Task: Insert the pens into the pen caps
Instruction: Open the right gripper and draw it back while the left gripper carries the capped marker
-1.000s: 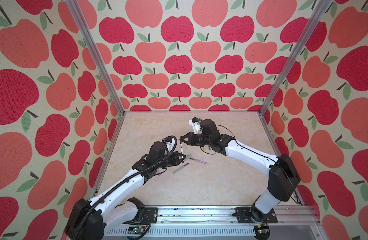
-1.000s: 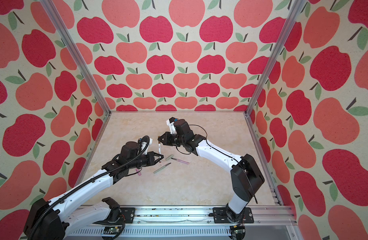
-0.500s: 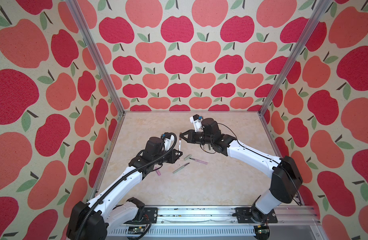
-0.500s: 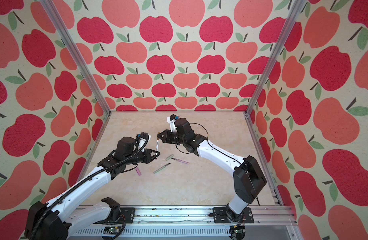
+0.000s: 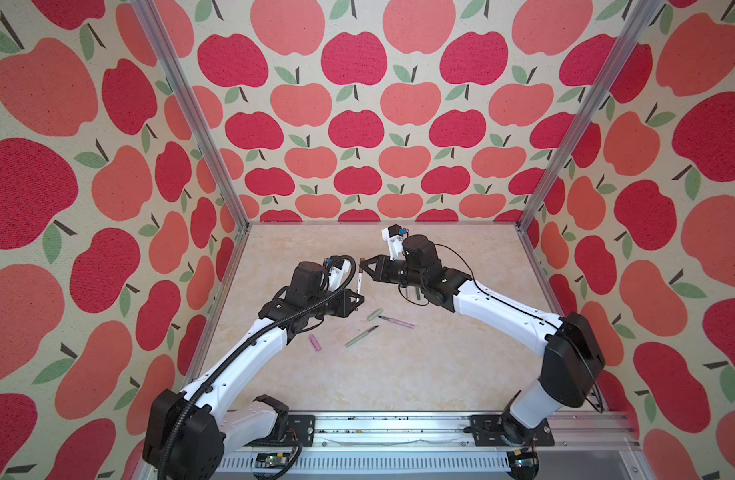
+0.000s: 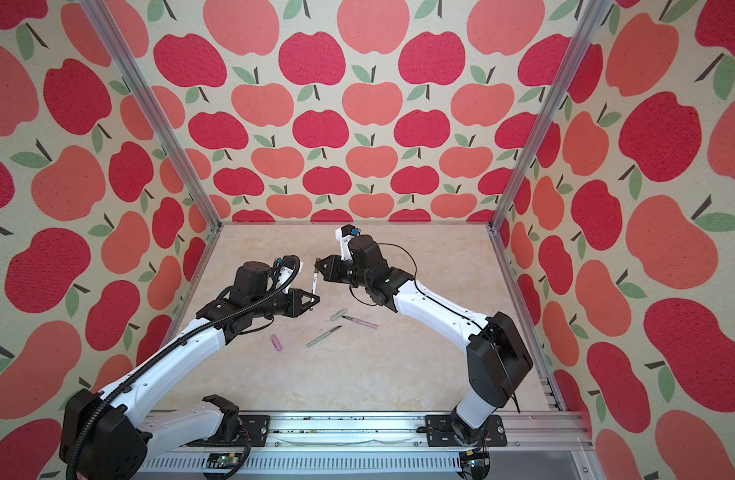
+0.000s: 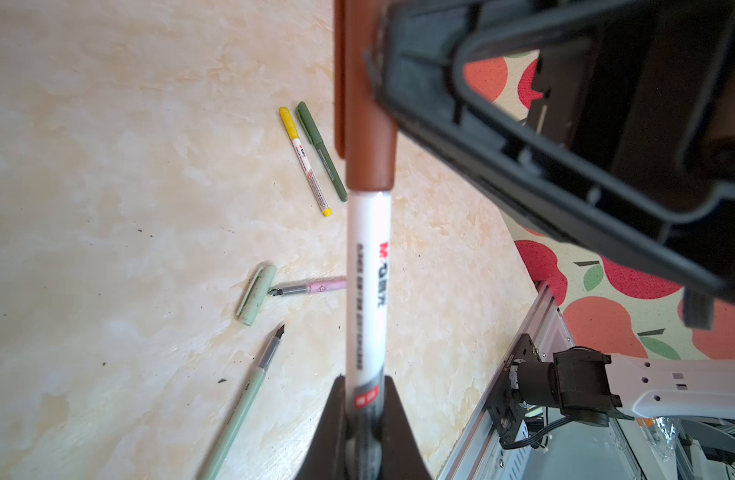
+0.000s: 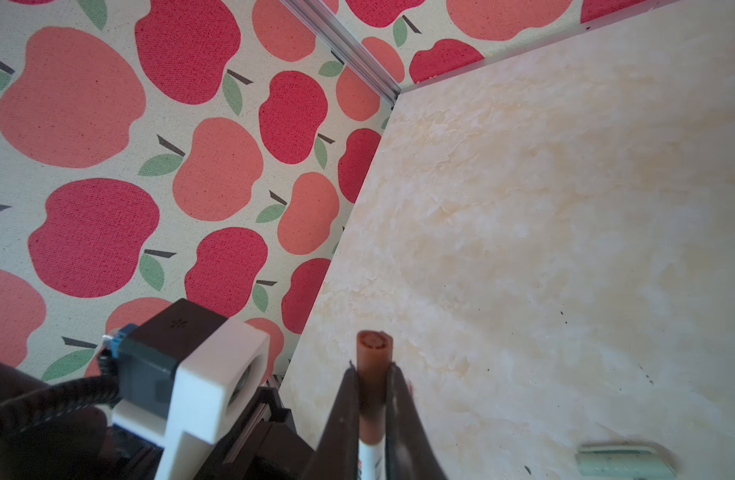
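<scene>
- The left gripper is clenched on the lower end of a white pen, which stands nearly upright above the worktop in both top views.
- The right gripper is clenched on the brown cap at the top of that same pen; in the left wrist view the cap sits over the pen's upper end, its rim meeting the white barrel.
- In the right wrist view the cap's closed end pokes out beyond the fingers, with the white barrel showing between them.
- On the worktop lie a pale green cap and an uncapped pink pen, its dark tip touching or almost touching that cap.
- An uncapped pale green pen lies near them, and a pink cap lies apart to the left.
- In the left wrist view a white pen with a yellow cap and a capped dark green pen lie side by side, farther off.
</scene>
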You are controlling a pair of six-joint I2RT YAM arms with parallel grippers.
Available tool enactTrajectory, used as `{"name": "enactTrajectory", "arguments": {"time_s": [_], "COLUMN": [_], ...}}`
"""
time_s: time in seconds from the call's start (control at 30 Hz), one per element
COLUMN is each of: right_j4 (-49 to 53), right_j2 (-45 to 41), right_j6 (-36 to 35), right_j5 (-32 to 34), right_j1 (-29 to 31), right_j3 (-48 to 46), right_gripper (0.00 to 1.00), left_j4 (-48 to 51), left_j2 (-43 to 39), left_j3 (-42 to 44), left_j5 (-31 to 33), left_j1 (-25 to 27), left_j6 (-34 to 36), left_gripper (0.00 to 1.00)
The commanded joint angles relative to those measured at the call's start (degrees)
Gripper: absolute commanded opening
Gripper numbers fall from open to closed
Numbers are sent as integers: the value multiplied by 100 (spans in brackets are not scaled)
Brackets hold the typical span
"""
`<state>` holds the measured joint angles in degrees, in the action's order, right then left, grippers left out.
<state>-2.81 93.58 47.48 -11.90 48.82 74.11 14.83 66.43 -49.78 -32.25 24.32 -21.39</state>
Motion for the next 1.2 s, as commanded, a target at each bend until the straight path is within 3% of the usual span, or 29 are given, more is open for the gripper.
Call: {"name": "enactTrajectory", "arguments": {"time_s": [0.0,0.37,0.73,0.87,0.93,1.03,1.17], "right_j4": [1451,1207,1897,2758,3223,3777,4302], "right_j2": [315,504,-497,-1069,-1387,-1834,-2320], "right_j6": [43,248,-407,-854,-1168,-1532,-1822], "right_j5": [-920,-900,-113,460,819,1188,1455], "right_j1": [535,787,340,-48,-302,-737,-1436], "right_j3": [-461,-695,-608,-463,-361,-258,-251], "right_gripper": [3,2,5,12,17,21,24], "left_j4": [-1788,-1970,-1694,-1258,-848,-27,810], "left_j2": [60,460,179,302,522,1125,2047], "left_j3": [-828,-1273,-636,-633,-743,-1130,-1620], "left_j5": [456,173,253,697,1238,1845,2190], "left_j1": [-339,-630,-582,-215,152,648,1046], "left_j6": [50,65,-101,-425,-642,-1134,-1793], "left_gripper": [0,0,0,0,0,0,0]}}
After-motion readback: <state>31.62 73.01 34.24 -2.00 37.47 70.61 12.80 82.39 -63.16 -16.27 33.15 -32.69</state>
